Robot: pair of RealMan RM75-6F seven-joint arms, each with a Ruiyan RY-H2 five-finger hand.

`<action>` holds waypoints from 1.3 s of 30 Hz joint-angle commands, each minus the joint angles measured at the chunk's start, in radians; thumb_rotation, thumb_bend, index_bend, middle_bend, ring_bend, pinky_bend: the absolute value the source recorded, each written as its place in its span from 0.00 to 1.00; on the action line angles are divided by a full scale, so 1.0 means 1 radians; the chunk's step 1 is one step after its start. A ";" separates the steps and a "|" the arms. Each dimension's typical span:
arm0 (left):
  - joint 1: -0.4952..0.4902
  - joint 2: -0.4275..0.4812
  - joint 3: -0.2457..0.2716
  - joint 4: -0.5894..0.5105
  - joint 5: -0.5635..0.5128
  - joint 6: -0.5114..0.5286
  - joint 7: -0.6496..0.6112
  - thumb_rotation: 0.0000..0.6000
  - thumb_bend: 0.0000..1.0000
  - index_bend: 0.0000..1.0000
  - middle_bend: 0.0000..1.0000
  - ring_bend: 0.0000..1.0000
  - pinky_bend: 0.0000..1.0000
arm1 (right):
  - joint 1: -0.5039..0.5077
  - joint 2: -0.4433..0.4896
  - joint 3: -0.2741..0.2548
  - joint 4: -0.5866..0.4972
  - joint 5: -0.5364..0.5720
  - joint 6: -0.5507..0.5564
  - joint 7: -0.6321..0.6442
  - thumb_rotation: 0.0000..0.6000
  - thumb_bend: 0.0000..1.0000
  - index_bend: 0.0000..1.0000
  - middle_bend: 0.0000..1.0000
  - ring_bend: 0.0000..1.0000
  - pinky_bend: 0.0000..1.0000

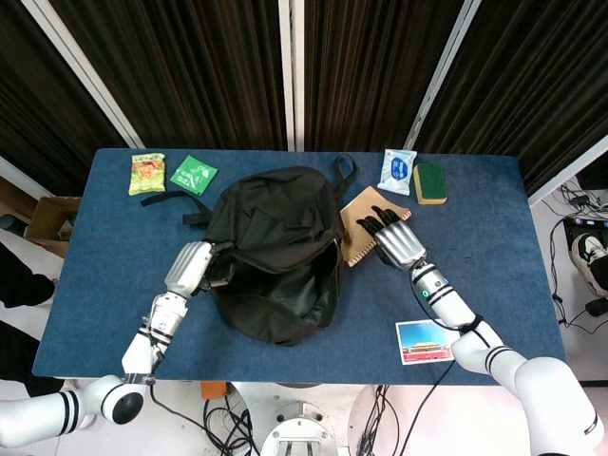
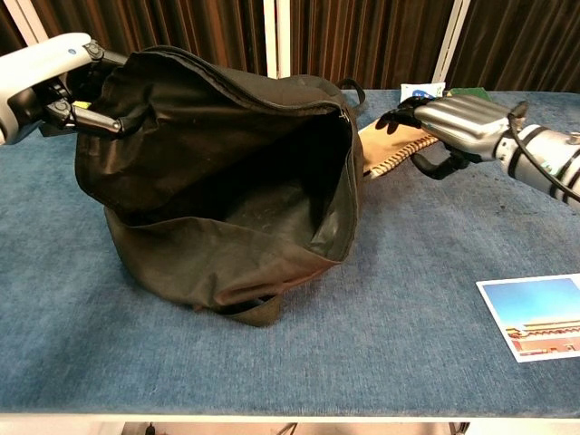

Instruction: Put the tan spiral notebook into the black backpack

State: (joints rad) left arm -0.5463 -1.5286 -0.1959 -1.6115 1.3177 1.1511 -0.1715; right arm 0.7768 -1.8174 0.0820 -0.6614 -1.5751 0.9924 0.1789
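The black backpack [image 1: 275, 252] [image 2: 227, 195] lies in the middle of the blue table with its mouth gaping toward the front. My left hand [image 1: 195, 267] [image 2: 63, 86] grips the upper rim of the opening at the left and holds it up. My right hand [image 1: 394, 239] [image 2: 453, 122] holds the tan spiral notebook [image 1: 359, 223] [image 2: 390, 145], lifted and tilted, its spiral edge facing front. The notebook's left edge touches the backpack's right rim, and part of it is hidden behind that rim.
A postcard [image 1: 429, 341] [image 2: 535, 315] lies at the front right. A tissue pack [image 1: 397, 171] and a green sponge [image 1: 428, 182] sit at the back right. Two snack packets [image 1: 147, 174] [image 1: 192, 175] lie at the back left.
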 commanded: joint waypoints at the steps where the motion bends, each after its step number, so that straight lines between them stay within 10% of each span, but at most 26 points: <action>1: 0.001 0.001 -0.001 0.000 0.001 0.001 -0.003 1.00 0.54 0.60 0.60 0.55 0.42 | 0.019 -0.013 0.020 -0.013 0.023 -0.015 -0.037 1.00 0.49 0.22 0.28 0.10 0.27; 25: 0.006 0.013 -0.006 0.008 0.005 0.006 -0.026 1.00 0.54 0.60 0.60 0.54 0.42 | 0.004 -0.081 -0.003 0.078 0.021 0.077 -0.043 1.00 0.35 0.75 0.65 0.54 0.48; 39: -0.003 0.067 -0.028 -0.058 -0.001 0.005 0.019 1.00 0.54 0.59 0.60 0.54 0.42 | -0.216 0.105 -0.121 -0.032 -0.115 0.513 -0.028 1.00 0.69 0.84 0.73 0.63 0.60</action>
State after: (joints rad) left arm -0.5465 -1.4696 -0.2182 -1.6603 1.3211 1.1593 -0.1569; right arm 0.6208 -1.7692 -0.0127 -0.6538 -1.6502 1.3973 0.1425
